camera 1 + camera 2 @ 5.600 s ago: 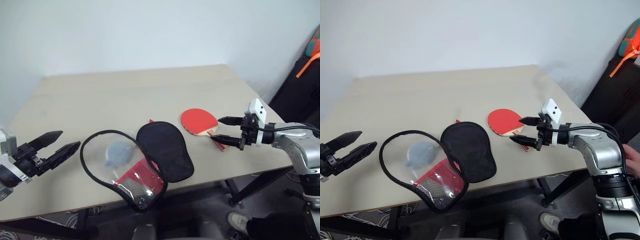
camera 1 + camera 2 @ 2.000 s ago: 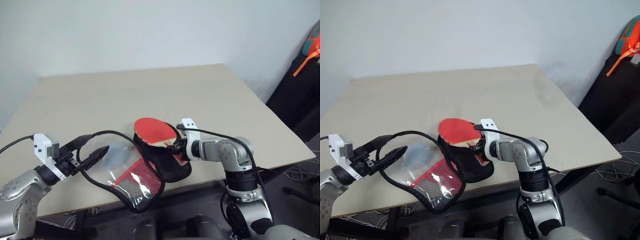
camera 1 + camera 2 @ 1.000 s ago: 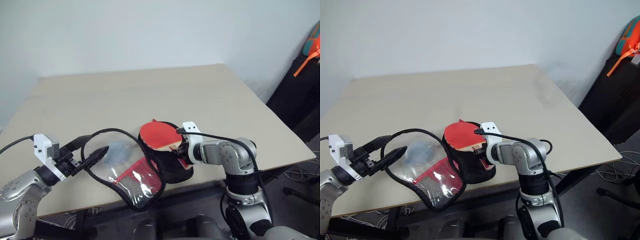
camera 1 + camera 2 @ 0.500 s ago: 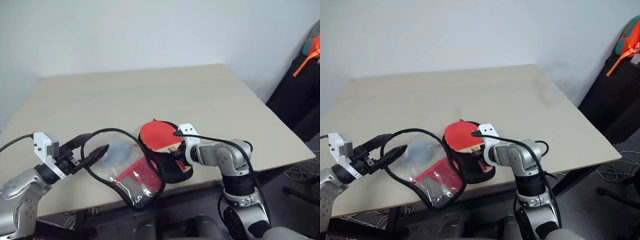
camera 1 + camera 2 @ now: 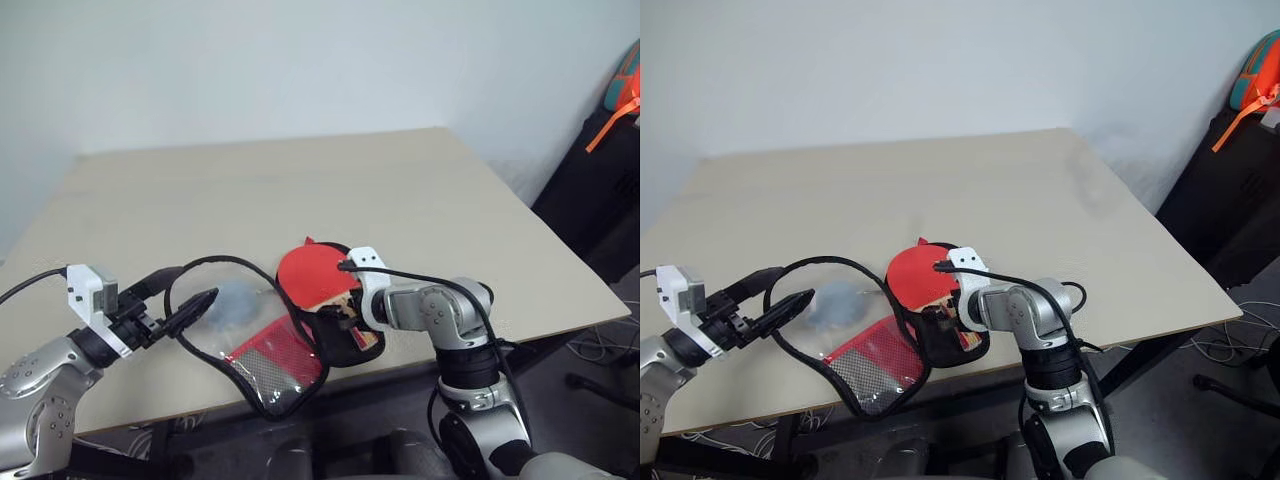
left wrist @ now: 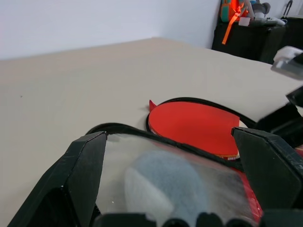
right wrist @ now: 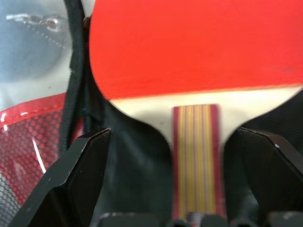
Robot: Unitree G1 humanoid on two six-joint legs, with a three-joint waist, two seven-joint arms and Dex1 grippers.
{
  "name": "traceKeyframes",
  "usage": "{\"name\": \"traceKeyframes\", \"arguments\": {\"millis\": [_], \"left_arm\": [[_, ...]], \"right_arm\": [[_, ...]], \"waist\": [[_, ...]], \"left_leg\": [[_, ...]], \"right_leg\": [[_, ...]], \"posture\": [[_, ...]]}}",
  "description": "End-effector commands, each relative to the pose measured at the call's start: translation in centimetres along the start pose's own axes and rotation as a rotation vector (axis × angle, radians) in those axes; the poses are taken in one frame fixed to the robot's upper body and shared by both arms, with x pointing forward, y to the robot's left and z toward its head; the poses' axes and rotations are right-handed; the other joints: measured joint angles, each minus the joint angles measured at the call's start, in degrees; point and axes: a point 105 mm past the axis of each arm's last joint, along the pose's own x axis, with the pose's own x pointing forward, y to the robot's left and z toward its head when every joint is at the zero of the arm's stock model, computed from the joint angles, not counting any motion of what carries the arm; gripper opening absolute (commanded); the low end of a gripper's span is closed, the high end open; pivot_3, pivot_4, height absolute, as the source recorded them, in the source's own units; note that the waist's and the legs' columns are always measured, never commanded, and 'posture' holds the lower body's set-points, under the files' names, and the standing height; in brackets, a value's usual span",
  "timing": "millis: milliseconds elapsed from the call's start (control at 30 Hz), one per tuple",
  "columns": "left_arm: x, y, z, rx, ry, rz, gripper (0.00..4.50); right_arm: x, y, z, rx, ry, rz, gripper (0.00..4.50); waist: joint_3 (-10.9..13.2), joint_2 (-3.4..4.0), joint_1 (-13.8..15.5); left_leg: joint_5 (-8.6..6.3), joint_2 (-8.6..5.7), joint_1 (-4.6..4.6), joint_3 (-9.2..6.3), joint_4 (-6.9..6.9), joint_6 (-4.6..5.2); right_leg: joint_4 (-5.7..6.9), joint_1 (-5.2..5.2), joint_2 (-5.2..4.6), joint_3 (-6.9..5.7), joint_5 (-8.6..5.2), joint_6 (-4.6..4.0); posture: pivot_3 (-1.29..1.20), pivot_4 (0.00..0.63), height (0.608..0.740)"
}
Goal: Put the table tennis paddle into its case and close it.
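1. The right gripper point(image 7: 173, 179) stands with its jaws spread wide on either side of the handle of the table tennis paddle point(image 5: 318, 275), touching neither edge of it, so the paddle is loose and lies on the black half of the case point(image 5: 345, 335).
2. The left gripper point(image 5: 185, 297) is also wide open, near the clear flap's piping at 9 o'clock of the paddle; whether it touches the rim, I cannot tell.
3. The paddle's red face sits at 12 o'clock of the right gripper, its handle pointing back between the fingers; the blade seems slightly off-centre on the black panel, overhanging toward the clear flap.
4. To do this step well, draw the right gripper straight back along the handle line, without brushing the wood.
5. Check the blade lies inside the piping all round before folding.
6. The pale blue-grey lump point(image 5: 238, 298) sits under the clear flap, at 9 o'clock of the paddle; it could bulk the fold.
7. The table point(image 5: 250, 190) edge is near, so keep motions small.
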Motion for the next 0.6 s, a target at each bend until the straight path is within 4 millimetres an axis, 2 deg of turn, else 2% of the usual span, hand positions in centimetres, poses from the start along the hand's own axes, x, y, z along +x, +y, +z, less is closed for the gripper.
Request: {"name": "traceKeyframes", "arguments": {"millis": [33, 333, 500, 600], "left_arm": [[-0.9, 0.8, 1.9, 0.053, -0.020, 0.009, 4.50], [-2.0, 1.7, 2.5, 0.065, -0.009, 0.024, 4.50], [-3.9, 2.1, 2.6, 0.028, 0.015, 0.029, 4.50], [-5.2, 1.9, 2.2, -0.058, 0.024, 0.012, 4.50]], "right_arm": [[-1.4, -0.5, 2.3, -0.018, -0.085, 0.025, 4.46], [-2.8, -1.6, 3.7, -0.069, -0.129, 0.030, 4.46], [-4.5, -2.0, 5.0, -0.193, -0.189, 0.076, 4.46], [-6.2, -1.9, 6.2, -0.304, -0.271, 0.152, 4.46]], "waist": [[0.00, 0.00, 0.02], [-0.01, 0.00, 0.03], [0.00, 0.01, -0.04], [0.01, 0.02, -0.29]], "left_leg": [[0.00, 0.00, 0.00, -0.01, 0.00, 0.00], [0.01, 0.05, 0.03, 0.00, -0.04, -0.04], [0.01, 0.08, 0.04, -0.07, -0.05, -0.04], [0.00, 0.13, 0.04, -0.08, -0.05, -0.06]], "right_leg": [[0.00, 0.00, 0.01, 0.00, 0.00, 0.00], [-0.01, 0.00, 0.06, -0.01, -0.04, -0.08], [-0.04, -0.01, 0.07, 0.00, -0.04, -0.09], [-0.06, -0.01, 0.12, -0.01, -0.05, -0.11]], "posture": [[0.00, 0.000, 0.706], [0.00, 0.000, 0.706], [0.00, 0.000, 0.706], [0.00, 0.000, 0.706]]}}
